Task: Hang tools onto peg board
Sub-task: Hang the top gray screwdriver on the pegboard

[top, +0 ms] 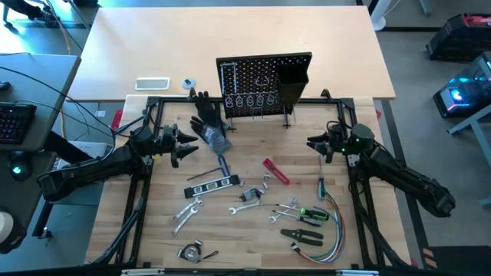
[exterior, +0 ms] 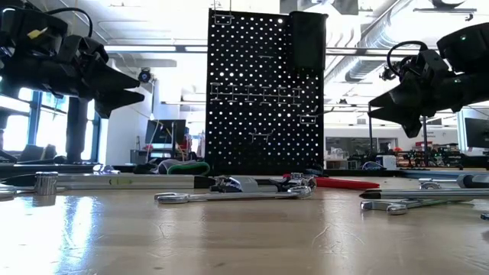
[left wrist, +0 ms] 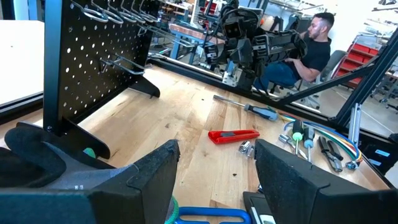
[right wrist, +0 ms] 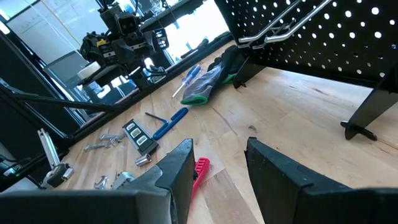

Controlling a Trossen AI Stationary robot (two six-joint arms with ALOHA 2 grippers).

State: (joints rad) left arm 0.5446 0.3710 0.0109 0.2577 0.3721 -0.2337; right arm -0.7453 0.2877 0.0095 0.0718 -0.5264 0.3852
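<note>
The black peg board (top: 265, 80) stands upright on its legs at the table's far middle, with hooks and a black box bin (top: 292, 77). The tools lie flat on the wood in front of it: a black level (top: 213, 184), a red-handled tool (top: 276, 172), silver wrenches (top: 186, 211), black pliers (top: 311, 216) and a blue-handled hex key (top: 222, 165). My left gripper (top: 184, 146) hovers open at the left, beside a black glove (top: 209, 123). My right gripper (top: 313, 143) hovers open at the right. Nothing is between either pair of fingers (left wrist: 155, 180) (right wrist: 174, 171).
A bundle of coloured wires (top: 330, 238) and a tape measure (top: 190, 251) lie near the front edge. A screwdriver (top: 321, 186) lies by the right arm. A black frame (top: 146, 184) runs along the table's sides. A person (left wrist: 311, 50) sits beyond the table.
</note>
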